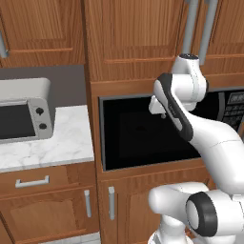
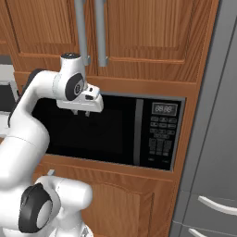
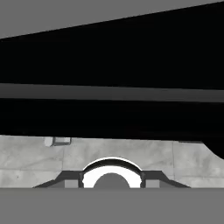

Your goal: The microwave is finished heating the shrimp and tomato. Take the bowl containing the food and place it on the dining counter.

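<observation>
The microwave (image 1: pixel 143 138) is closed, its black glass door (image 2: pixel 92 132) hiding the inside. Its dark bar handle (image 2: pixel 138 132) runs upright beside the button panel (image 2: pixel 162 136). My gripper (image 2: pixel 84 113) hangs just in front of the upper part of the door, left of the handle, pointing down; it also shows as gripper (image 1: pixel 161 115). Its fingers stand apart, open, with nothing between them. In the hand view the black glass (image 3: pixel 109 57) lies close, crossed by a grey band (image 3: pixel 109 92). The bowl, the tomato and the shrimp are hidden behind the door. The dining counter is out of view.
A silver toaster oven (image 1: pixel 24 119) stands on a small marble top (image 1: pixel 62 145) left of the microwave. Wood cabinets (image 1: pixel 133 33) hang above, with drawers and doors (image 1: pixel 43 200) below. A grey fridge front (image 2: pixel 217 139) rises at the right. Grey floor tiles (image 3: pixel 131 157) lie below.
</observation>
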Motion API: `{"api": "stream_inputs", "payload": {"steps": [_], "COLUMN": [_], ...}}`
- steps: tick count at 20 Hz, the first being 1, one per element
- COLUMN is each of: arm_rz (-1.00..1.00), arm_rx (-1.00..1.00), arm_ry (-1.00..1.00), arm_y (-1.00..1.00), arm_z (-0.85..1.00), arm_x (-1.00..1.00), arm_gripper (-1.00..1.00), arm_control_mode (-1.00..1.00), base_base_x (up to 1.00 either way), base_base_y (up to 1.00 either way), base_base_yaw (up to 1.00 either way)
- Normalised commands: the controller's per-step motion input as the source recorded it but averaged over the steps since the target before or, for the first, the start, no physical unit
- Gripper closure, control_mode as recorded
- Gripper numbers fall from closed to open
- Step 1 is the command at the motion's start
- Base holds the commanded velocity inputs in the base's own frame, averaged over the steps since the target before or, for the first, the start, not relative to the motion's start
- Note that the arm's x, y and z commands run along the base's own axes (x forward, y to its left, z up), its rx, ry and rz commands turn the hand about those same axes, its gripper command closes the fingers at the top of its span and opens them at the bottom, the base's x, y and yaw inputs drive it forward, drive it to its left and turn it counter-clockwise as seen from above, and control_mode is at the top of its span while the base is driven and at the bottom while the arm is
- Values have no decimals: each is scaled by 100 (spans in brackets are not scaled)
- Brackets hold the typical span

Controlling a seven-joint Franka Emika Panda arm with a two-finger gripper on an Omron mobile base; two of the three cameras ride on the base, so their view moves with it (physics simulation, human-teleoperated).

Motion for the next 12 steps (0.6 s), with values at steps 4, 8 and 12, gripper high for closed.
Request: {"api": "stream_inputs", "payload": {"steps": [4,8,12], "arm_rz": [0,0,0], "arm_rx": [-2,-3,0], "arm_ry": [0,-11,-25], "arm_y": [0,0,-3], "arm_z": [-14,-27,-9], "arm_x": [-32,-89,-100], "arm_gripper": [-100,-100,-100], "arm_control_mode": [-100,-100,-100], "base_base_x": [0,0,0], "base_base_y": [0,0,0], "base_base_yaw": [0,0,0]}}
